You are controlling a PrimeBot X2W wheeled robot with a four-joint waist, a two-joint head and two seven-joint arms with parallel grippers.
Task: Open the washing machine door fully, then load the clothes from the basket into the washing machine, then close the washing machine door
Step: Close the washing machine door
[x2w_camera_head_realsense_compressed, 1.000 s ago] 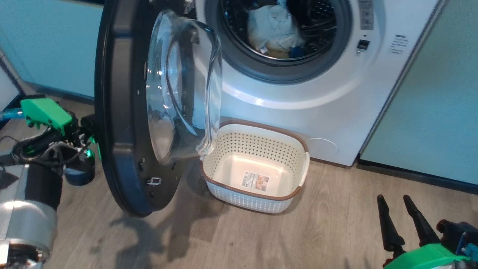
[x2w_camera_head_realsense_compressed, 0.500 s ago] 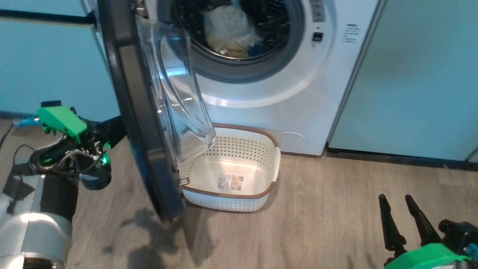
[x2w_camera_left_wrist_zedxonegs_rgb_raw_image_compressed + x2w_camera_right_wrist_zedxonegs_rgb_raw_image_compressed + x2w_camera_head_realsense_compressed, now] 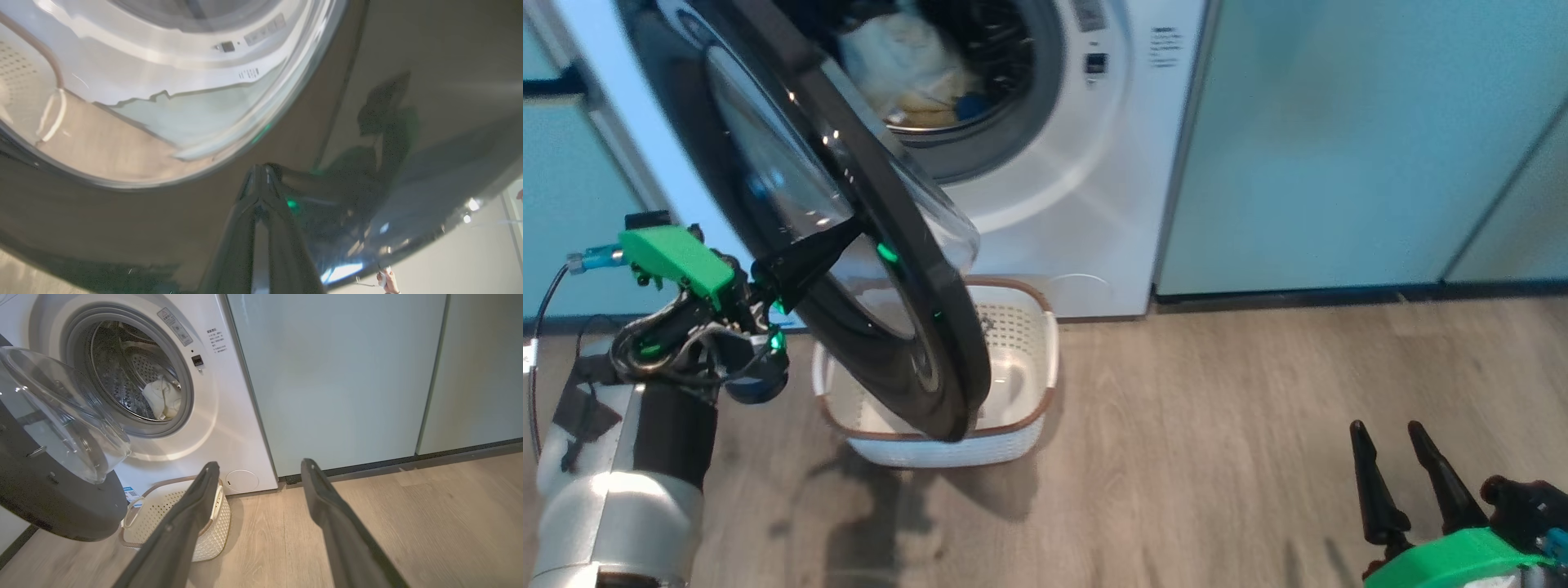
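Note:
The washing machine [image 3: 1078, 188] stands with its round black door [image 3: 931, 327] partly swung out, glossy outer face toward me. My left gripper [image 3: 854, 227] is shut, its tips pressed against that outer face just below the porthole glass; the left wrist view shows the closed tips [image 3: 261, 167] on the black door [image 3: 388, 61]. Cream clothes [image 3: 898, 57] and a blue piece lie in the drum, and show there [image 3: 161, 398] in the right wrist view. The basket [image 3: 1045, 343] sits on the floor beneath the door; its visible part holds nothing. My right gripper [image 3: 1385, 426] hangs open at the lower right.
Pale green cabinet panels [image 3: 1339, 139] run to the right of the machine, above a dark plinth. Wood floor [image 3: 1176, 457] stretches between the basket and my right gripper. A person's hand [image 3: 386, 281] shows past the door's edge in the left wrist view.
The door has swung toward the machine, from showing its inner side to showing its outer face, with my shut left gripper against it. The head camera has turned. The right gripper moved too, still open.

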